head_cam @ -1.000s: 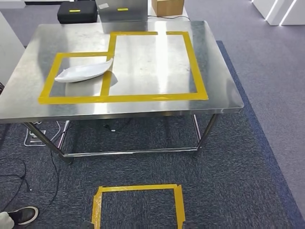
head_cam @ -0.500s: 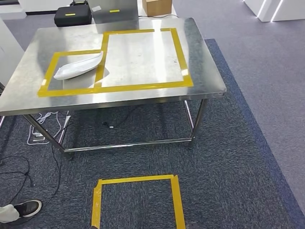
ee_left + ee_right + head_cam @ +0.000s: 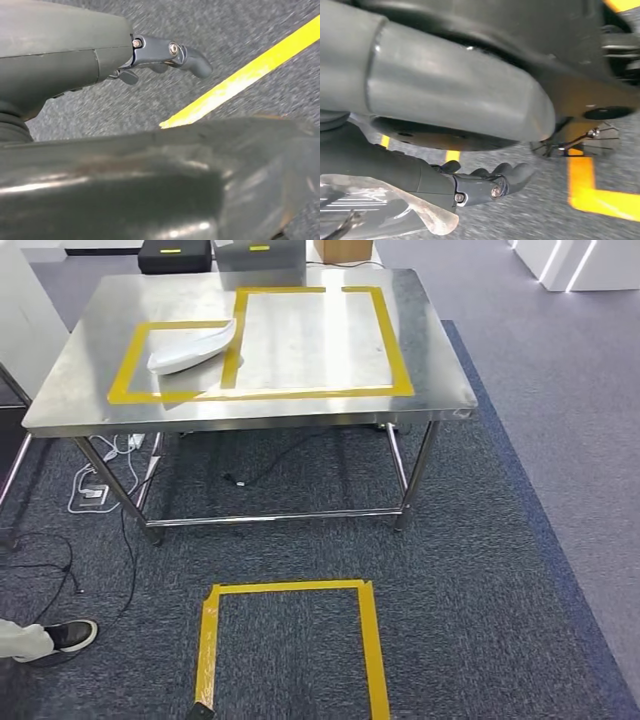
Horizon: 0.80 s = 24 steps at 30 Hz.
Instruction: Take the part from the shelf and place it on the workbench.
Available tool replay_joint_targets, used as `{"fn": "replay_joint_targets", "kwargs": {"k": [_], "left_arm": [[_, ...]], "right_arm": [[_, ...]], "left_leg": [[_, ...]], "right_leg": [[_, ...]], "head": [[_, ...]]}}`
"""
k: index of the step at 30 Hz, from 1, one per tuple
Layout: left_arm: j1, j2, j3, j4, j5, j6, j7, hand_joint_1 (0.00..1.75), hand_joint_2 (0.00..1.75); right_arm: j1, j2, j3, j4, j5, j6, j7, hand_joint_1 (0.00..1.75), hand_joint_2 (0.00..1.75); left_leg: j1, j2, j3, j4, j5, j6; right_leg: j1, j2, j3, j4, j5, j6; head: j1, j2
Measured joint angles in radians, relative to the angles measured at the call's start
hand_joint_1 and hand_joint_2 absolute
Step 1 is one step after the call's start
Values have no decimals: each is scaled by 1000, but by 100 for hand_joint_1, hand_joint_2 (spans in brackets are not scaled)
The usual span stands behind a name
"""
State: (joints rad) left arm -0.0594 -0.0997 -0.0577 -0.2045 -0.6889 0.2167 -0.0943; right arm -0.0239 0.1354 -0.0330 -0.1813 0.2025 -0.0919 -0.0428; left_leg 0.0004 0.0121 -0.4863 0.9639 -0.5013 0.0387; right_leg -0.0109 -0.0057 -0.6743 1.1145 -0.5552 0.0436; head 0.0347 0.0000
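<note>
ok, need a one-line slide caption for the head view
White part lies across the yellow tape on the steel workbench; a taped rectangle marks the carpet in front.

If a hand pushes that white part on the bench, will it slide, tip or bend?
The white part looks like a thin curved shell, so probably light and somewhat flexible. It lies on smooth steel, so a push would likely make it slide easily. Its curved underside might let it rock or pivot rather than move straight.

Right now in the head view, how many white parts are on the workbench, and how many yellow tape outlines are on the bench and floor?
White part: 1
Tape outlines on workbench: 2
Floor tape outline: 1
Total: 4
</note>
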Motion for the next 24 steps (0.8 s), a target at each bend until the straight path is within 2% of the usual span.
{"fn": "replay_joint_targets", "kwargs": {"k": [1,2,3,4,5,6,7,8,9,10,11,12,13,14,16,17,18,19,20,21,22,23,24], "left_arm": [[0,-1,0,0,-2,5,-2,0,0],[0,-1,-1,0,-5,14,-7,0,0],[0,-1,-3,0,-9,26,-13,0,0],[0,-1,-5,0,-14,41,-22,0,0],[0,-1,-7,0,-18,54,-30,0,0],[0,-1,-9,0,-18,63,-38,0,0],[1,-1,-10,0,-16,69,-45,0,0],[3,0,-11,0,-10,74,-53,0,0],[5,2,-10,0,-3,76,-60,0,0],[8,4,-10,1,4,78,-66,0,0],[13,7,-10,2,10,79,-69,0,0],[18,11,-9,4,14,79,-71,0,0],[26,14,-8,7,16,81,-70,0,0],[33,17,-7,9,18,86,-69,0,0],[42,19,-6,10,18,108,-70,0,0],[43,19,-6,10,18,121,-73,0,0],[43,19,-5,10,18,131,-76,0,0],[43,19,-5,10,17,139,-81,0,0],[44,19,-4,10,15,144,-85,0,0],[44,19,-4,10,13,148,-88,0,0],[45,20,-4,10,11,152,-91,0,0],[45,20,-4,10,10,154,-92,0,0],[46,20,-4,10,9,156,-93,0,0]], "right_arm": [[0,0,0,0,-1,0,0,0,0],[1,0,0,0,-1,0,-1,0,0],[1,0,-1,0,-2,-1,-2,0,0],[0,0,-2,0,-4,-1,-2,0,0],[0,0,-4,0,-5,-1,-4,0,0],[-1,0,-7,0,-5,-1,-4,0,0],[-3,0,-9,-1,-4,-1,-5,0,0],[-5,-1,-11,-2,0,-1,-5,0,0],[-6,-1,-11,-2,5,-2,-5,0,0],[-7,-1,-11,-2,10,-2,-6,0,0],[-6,-1,-11,-2,14,-3,-6,0,0],[-5,0,-11,-1,16,-3,-7,0,0],[-4,0,-11,-1,17,-4,-8,0,0],[-3,0,-12,0,17,-4,-10,0,0],[-1,0,-12,0,17,-4,-15,0,0],[0,0,-12,0,17,-4,-18,0,0],[1,0,-12,0,17,-3,-21,0,0],[1,0,-12,0,16,0,-24,0,0],[0,0,-13,0,17,2,-26,0,0],[-1,1,-13,0,17,4,-27,0,0],[-2,1,-13,0,17,6,-28,0,0],[-3,2,-13,-1,17,7,-29,0,0],[-4,3,-13,-1,18,8,-29,0,0]], "left_leg": [[-2,1,-19,1,15,3],[-4,2,-39,3,31,4],[-5,3,-62,6,46,3],[-6,4,-85,12,61,2],[-7,5,-108,18,74,0],[-7,5,-128,26,85,-3],[-8,4,-144,35,95,-7],[-9,4,-156,42,106,-11],[-9,4,-163,47,118,-16],[-9,4,-169,48,131,-21],[-8,4,-174,46,144,-26],[-6,3,-180,46,142,-32],[-4,1,-187,59,117,-39],[-2,-1,-195,90,71,-46],[2,-3,-209,203,-42,-57],[3,-3,-212,268,-71,-61],[4,-3,-210,319,-67,-63],[4,-4,-200,345,-40,-62],[5,-6,-175,336,-6,-59],[5,-17,-134,290,21,-54],[4,-40,-79,216,26,-47],[5,-61,-25,135,15,-40],[4,-77,15,69,-2,-34]], "right_leg": [[0,1,-12,65,-50,2],[0,2,-17,126,-72,3],[1,2,-11,169,-65,3],[1,2,9,185,-35,3],[1,2,44,169,2,2],[1,3,98,118,23,0],[2,3,170,34,20,-4],[3,3,234,-55,-3,-8],[5,4,278,-123,-28,-14],[7,4,300,-165,-44,-20],[8,4,292,-174,-44,-27],[7,2,278,-168,-34,-34],[6,0,264,-166,-22,-43],[4,-3,247,-166,-9,-50],[5,-5,215,-163,15,-57],[5,-5,200,-162,26,-57],[6,-4,184,-160,39,-55],[6,-2,170,-158,51,-53],[6,3,156,-154,63,-51],[6,9,142,-151,74,-49],[7,16,131,-146,84,-46],[8,25,120,-143,93,-42],[8,35,110,-139,101,-37]], "head": [[1,0],[1,0],[1,0],[1,0],[1,0],[1,0],[2,0],[3,0],[3,0],[3,0],[3,0],[2,0],[1,0],[-2,0],[-9,0],[-12,0],[-12,0],[-12,0],[-13,0],[-13,0],[-13,0],[-12,0],[-12,0]]}}
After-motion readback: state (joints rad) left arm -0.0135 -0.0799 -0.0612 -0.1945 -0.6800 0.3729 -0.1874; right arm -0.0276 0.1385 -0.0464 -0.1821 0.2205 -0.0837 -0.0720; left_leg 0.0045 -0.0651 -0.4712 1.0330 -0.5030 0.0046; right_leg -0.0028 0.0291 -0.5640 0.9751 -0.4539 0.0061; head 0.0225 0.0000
